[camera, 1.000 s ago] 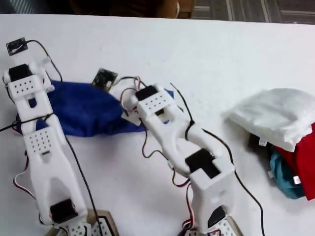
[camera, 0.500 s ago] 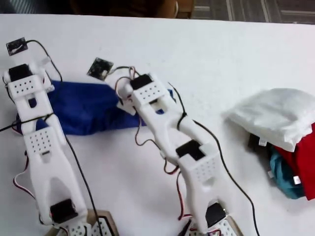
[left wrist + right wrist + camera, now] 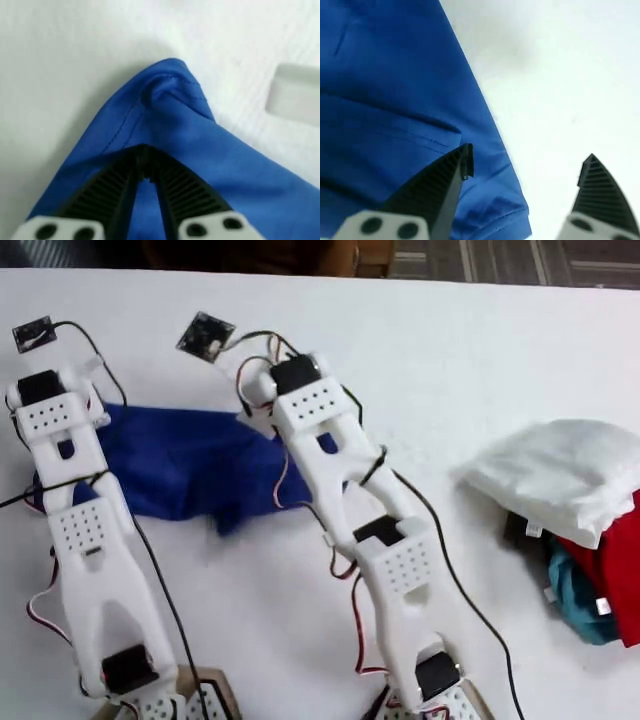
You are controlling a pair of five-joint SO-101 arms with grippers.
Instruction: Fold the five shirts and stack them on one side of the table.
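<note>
The blue shirt (image 3: 180, 468) lay bunched in a long, rumpled strip on the white counter (image 3: 450, 350), toward the left side of the high view, with a loose flap hanging out from its near edge. Its left end was pinched by the left tool (image 3: 144, 159), whose ribbed black fingers (image 3: 180, 187) were closed together on a fold of the fabric just behind a stitched corner that pointed out over bare counter. The left arm (image 3: 85, 530) stretched along the counter's left side up to that end of the shirt. At the other end, the right tool (image 3: 529, 156) was spread wide and gripped nothing; one finger hung above the shirt's hemmed edge and the other above bare counter, and whether either touched down could not be told. The right arm (image 3: 340, 470) crossed over the shirt's right end. Well apart, at the counter's right edge, a white shirt (image 3: 560, 475) lay on top of a red shirt (image 3: 618, 570) and a teal shirt (image 3: 578, 602).
</note>
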